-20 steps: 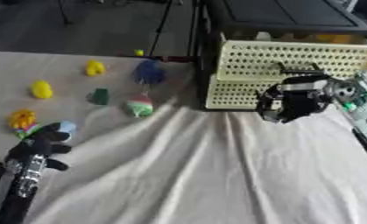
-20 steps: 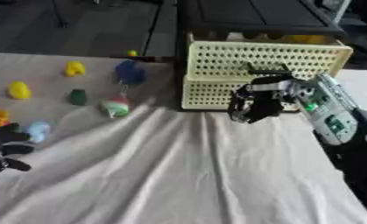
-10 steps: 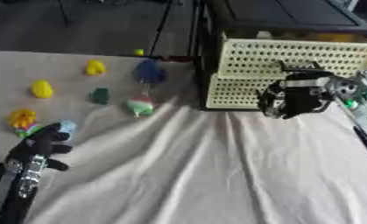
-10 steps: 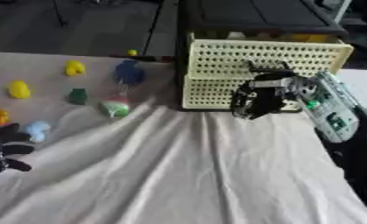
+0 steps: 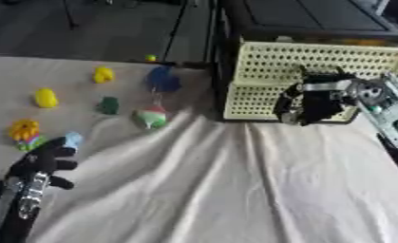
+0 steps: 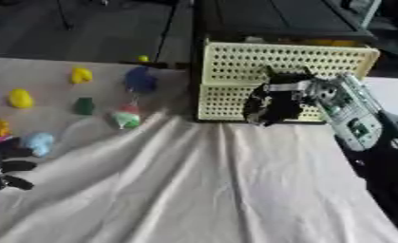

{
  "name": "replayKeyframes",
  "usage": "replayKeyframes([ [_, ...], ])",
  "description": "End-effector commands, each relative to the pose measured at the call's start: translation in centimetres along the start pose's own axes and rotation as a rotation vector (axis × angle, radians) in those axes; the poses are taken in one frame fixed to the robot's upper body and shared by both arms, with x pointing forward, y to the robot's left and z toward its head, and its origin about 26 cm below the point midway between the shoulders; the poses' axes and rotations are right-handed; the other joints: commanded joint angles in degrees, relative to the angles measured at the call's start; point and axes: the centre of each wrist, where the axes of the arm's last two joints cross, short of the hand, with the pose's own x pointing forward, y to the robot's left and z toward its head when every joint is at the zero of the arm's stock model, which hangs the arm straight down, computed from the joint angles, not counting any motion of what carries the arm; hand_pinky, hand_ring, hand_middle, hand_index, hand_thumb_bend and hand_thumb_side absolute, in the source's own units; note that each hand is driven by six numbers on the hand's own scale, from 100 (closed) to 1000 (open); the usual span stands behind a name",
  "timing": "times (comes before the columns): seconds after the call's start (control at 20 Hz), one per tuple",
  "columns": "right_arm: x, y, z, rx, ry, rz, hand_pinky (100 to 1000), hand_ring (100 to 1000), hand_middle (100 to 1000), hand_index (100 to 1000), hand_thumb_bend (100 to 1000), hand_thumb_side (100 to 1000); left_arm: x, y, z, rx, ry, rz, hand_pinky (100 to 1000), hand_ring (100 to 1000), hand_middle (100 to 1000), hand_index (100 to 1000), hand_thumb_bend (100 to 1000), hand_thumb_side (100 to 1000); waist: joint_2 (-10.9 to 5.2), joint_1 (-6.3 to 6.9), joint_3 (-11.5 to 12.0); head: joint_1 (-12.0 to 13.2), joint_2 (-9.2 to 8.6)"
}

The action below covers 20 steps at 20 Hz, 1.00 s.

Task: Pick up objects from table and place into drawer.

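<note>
A wrinkled matt cloth is seen over the table, with a perforated cream plastic drawer unit and glossy plastic toys.

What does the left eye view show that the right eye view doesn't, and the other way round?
Only the left eye view shows the left hand whole with its forearm, low at the left; in the right eye view just its fingers show at the edge.

Only the right eye view shows more of the right arm's dark bulk at the lower right.

Both show the cream drawer unit, the right hand against its lower drawer front, the wrinkled cloth, and the small toys at the left, such as the yellow one.
</note>
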Motion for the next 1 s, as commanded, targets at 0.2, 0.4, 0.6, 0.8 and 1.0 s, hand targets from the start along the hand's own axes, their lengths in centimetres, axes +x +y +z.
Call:
replayKeyframes([
  [0.2, -0.47, -1.56, 0.86, -0.059, 0.035, 0.007, 100, 155, 594, 769, 100, 508, 0.70, 0.09, -0.23, -0.011, -0.032, 0.002, 569, 710, 725, 890, 100, 1000, -0.68, 0.00, 0.49, -0.66, -1.18],
  [0.4, -0.79, -1.51, 0.77, -0.069, 0.046, 0.003, 100, 155, 592, 767, 100, 507, 0.73, 0.09, -0.26, -0.014, -0.034, 0.001, 569, 711, 726, 890, 100, 1000, -0.45, -0.04, 0.56, -0.68, -1.24],
  [0.6, -0.66, -1.64, 0.70, -0.077, 0.043, 0.009, 100, 154, 591, 767, 100, 510, 0.81, 0.04, -0.34, -0.018, -0.040, 0.002, 569, 711, 726, 891, 100, 1000, -0.32, -0.13, 0.81, -0.74, -1.35],
  [0.8, -0.58, -1.85, 0.78, -0.094, 0.039, 0.007, 100, 154, 592, 766, 100, 512, 0.86, 0.02, -0.39, -0.018, -0.042, 0.000, 569, 711, 726, 891, 100, 1000, -0.17, -0.25, 1.15, -0.75, -1.54],
  [1.0, -0.94, -1.69, 0.98, -0.096, 0.037, 0.005, 100, 155, 593, 767, 100, 518, 0.88, 0.02, -0.42, -0.016, -0.043, -0.001, 570, 711, 727, 891, 100, 1000, -0.29, -0.36, 1.11, -0.73, -1.52],
])
